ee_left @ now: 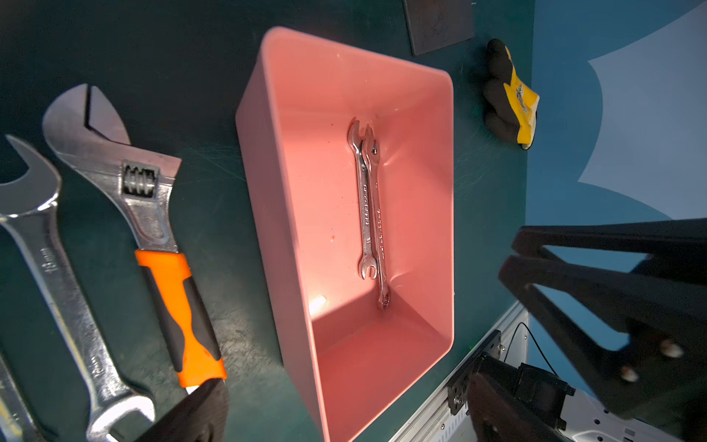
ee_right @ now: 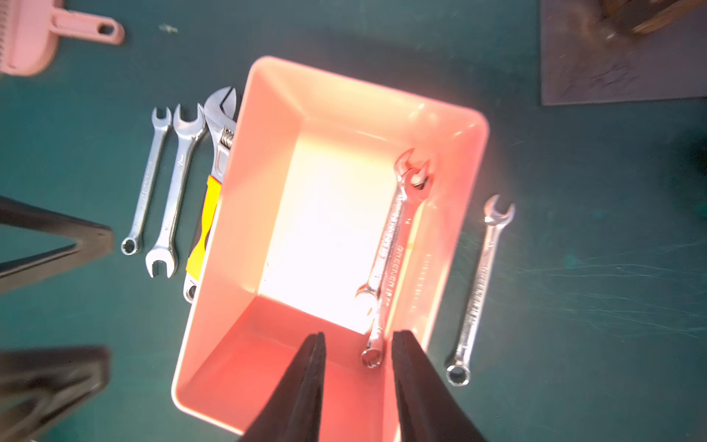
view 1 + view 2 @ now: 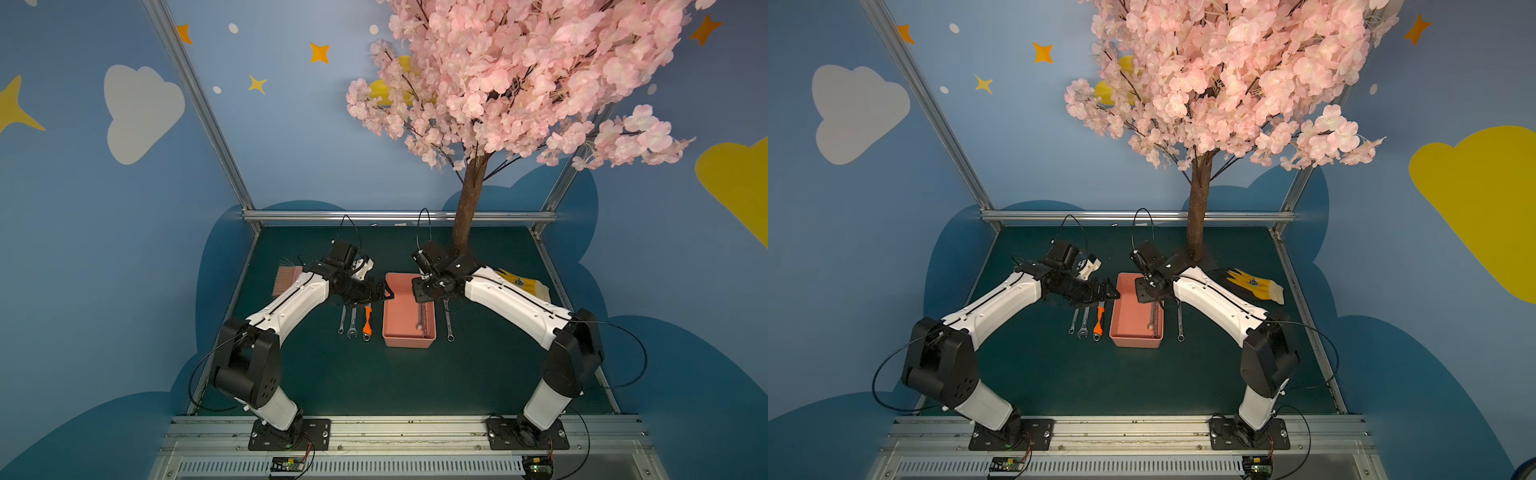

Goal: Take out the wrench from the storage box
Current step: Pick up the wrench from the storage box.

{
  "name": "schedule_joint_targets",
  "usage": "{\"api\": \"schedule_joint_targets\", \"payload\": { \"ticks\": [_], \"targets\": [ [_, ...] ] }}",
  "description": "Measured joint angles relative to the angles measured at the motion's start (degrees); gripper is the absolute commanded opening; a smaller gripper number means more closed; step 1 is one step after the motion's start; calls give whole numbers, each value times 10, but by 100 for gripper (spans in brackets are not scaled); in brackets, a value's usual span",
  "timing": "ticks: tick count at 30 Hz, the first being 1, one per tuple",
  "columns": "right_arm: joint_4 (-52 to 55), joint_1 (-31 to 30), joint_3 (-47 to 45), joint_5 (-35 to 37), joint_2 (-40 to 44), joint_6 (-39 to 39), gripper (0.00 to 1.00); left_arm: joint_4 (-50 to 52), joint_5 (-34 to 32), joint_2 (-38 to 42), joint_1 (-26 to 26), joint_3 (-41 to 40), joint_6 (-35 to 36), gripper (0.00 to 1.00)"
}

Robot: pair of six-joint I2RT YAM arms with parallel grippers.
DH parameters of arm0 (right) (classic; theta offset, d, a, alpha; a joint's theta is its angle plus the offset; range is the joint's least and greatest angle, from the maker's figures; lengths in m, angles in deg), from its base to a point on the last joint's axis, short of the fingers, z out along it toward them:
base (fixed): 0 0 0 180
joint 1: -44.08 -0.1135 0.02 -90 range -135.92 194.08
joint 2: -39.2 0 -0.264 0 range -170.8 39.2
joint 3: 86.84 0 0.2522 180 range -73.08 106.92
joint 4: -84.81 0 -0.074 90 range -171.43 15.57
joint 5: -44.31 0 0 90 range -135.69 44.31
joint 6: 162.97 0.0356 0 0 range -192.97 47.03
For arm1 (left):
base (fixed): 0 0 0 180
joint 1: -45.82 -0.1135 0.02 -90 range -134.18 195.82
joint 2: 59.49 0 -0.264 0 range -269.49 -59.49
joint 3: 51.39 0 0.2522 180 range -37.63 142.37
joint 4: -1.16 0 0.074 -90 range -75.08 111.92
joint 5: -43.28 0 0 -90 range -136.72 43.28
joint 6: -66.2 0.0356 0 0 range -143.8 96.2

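Clock read from the top views, 12 pointing away from my bases.

- Salmon-pink rectangular plastic storage box [image 3: 409, 343] sits mid-way across the dark green table mat [image 3: 374, 382], long side running 12 to 6.
- Inside it is a pair of slim silver steel wrenches [image 1: 369, 206]. They overlap lengthwise, flat on the floor, close along the 3 o'clock wall.
- My right pincer [image 2: 359, 335] hangs over the box's 1 o'clock corner. The jaws are parted a little and nothing is gripped. The longer wrench's ring end shows below the gap.
- My left pincer [image 3: 383, 289] is spread wide and empty, at the box's 11 o'clock corner by the rim. Contact with the rim I cannot tell.
- On the mat at the box's 9 o'clock, in a parallel row:
  - adjustable steel wrench with orange-and-black handle [image 3: 367, 322], just beside the wall
  - broad silver spanner [image 3: 352, 326]
  - thin silver combination spanner [image 3: 341, 320]
- At 3 o'clock, near the wall: long silver combination wrench [image 3: 448, 322].
- Yellow-and-black work glove [image 3: 1260, 286] at 2 o'clock and pink plastic hand brush [image 3: 286, 280] at 10 o'clock, both well apart from the box.
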Motion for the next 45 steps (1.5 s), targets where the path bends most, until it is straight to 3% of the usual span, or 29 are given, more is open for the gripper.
{"api": "schedule_joint_targets", "payload": {
  "ticks": [15,24,45],
  "targets": [
    [11,-11,31,45,-165,49,36,6,-1,36,-21,-39,7,100],
    [43,-17,72,94,-200,50,38,6,-1,36,-23,-40,13,100],
    [36,-10,72,59,-223,58,39,6,-1,33,-26,-41,23,100]
  ]
}}
